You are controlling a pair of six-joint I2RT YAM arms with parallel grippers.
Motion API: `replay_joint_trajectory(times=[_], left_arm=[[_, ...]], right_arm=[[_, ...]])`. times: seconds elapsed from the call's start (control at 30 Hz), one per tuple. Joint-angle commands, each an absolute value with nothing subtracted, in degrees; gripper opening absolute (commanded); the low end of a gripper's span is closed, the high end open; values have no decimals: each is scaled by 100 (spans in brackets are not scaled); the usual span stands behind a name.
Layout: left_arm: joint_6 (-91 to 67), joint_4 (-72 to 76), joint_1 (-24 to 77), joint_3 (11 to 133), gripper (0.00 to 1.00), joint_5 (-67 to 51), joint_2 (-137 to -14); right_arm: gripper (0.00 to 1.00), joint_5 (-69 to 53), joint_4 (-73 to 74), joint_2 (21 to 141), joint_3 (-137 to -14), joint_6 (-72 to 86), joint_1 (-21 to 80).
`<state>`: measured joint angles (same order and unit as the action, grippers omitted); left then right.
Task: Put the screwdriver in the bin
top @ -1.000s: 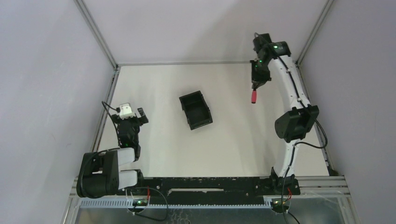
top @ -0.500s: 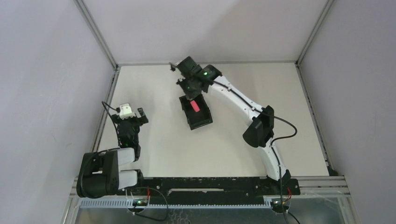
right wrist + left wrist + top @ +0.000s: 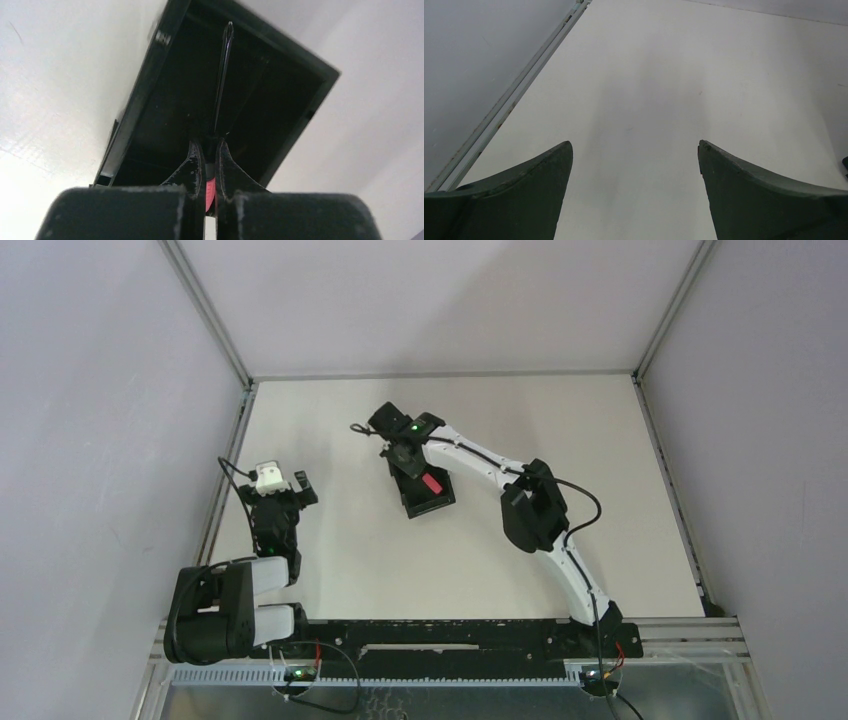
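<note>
The black bin (image 3: 432,506) stands mid-table. My right gripper (image 3: 418,466) hangs over it, shut on the screwdriver (image 3: 433,483), whose red handle shows above the bin's inside. In the right wrist view the red handle (image 3: 210,186) is pinched between the fingers of the right gripper (image 3: 207,144). Its thin black shaft (image 3: 223,75) points forward over the dark inside of the bin (image 3: 137,107). My left gripper (image 3: 276,491) rests at the left of the table, far from the bin. The left gripper (image 3: 635,150) stands open over bare table with nothing between its fingers.
Metal frame rails (image 3: 226,465) run along the table's left, back and right edges, with grey walls behind them. The right arm's elbow (image 3: 532,508) stretches across the table to the right of the bin.
My right arm has swung from the back right corner leftward to the bin, carrying the screwdriver, and has drawn in closer over the bin. The left arm has not moved.
</note>
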<state>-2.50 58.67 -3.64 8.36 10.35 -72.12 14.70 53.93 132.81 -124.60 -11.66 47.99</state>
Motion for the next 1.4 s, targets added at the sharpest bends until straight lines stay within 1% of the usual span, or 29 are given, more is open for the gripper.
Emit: replay_joint_trajectory(times=[0.0, 0.03, 0.07, 0.1, 0.13, 0.17, 0.23, 0.43, 0.47, 0.5, 0.53, 0.57, 0.6, 0.8, 1.03, 1.17, 1.3, 1.37], left_arm=[[-147, 6064, -334, 1103, 100, 1048, -7215], [-149, 6064, -334, 1099, 100, 1049, -7216], [-149, 6064, -336, 1106, 100, 1050, -7216], [-149, 6064, -334, 1103, 100, 1046, -7214], [-148, 6064, -338, 1099, 100, 1046, -7216], [-149, 6069, -339, 1099, 100, 1052, -7210], [-149, 6069, -335, 1101, 100, 1055, -7214], [-149, 6060, -335, 1101, 100, 1049, -7215], [-149, 6064, -334, 1103, 100, 1051, -7208], [-149, 6064, -338, 1101, 100, 1054, -7213], [-149, 6066, -339, 1099, 100, 1047, -7210], [-149, 6065, -338, 1101, 100, 1052, -7214], [-149, 6064, -334, 1101, 100, 1051, -7210], [-149, 6069, -334, 1100, 100, 1052, -7214], [-151, 6065, -334, 1100, 100, 1048, -7209], [-149, 6070, -336, 1103, 100, 1047, -7215], [-143, 6064, -334, 1104, 100, 1049, -7212], [-148, 6066, -332, 1099, 100, 1049, -7216]], right_arm=[[1, 1509, 5083, 13192, -12179, -1139, 4793], [7, 1538, 5102, 13199, -12154, -1109, 4793], [16, 1560, 5118, 13193, -12143, -1090, 4797], [30, 1564, 5130, 13173, -12139, -1068, 4797], [38, 1575, 5128, 13148, -12145, -1033, 4799], [44, 1592, 5125, 13108, -12153, -1007, 4799], [47, 1613, 5108, 12980, -12183, -936, 4800], [48, 1651, 4909, 12226, -12197, -694, 4803], [51, 1685, 4853, 12058, -12152, -659, 4799], [55, 1733, 4741, 11865, -12076, -637, 4792], [68, 1779, 4637, 11676, -11950, -619, 4790], [92, 1878, 4459, 11448, -11784, -586, 4787], [99, 1937, 4261, 11214, -11529, -545, 4789], [100, 1546, 2955, 9632, -9781, -471, 4720], [100, 668, 1567, 7817, -7179, 401, 4213], [100, 689, 1078, 6913, -5865, 935, 3850], [100, 843, 690, 5927, -4589, 1152, 3520], [100, 1109, 620, 5359, -4056, 1265, 3380]])
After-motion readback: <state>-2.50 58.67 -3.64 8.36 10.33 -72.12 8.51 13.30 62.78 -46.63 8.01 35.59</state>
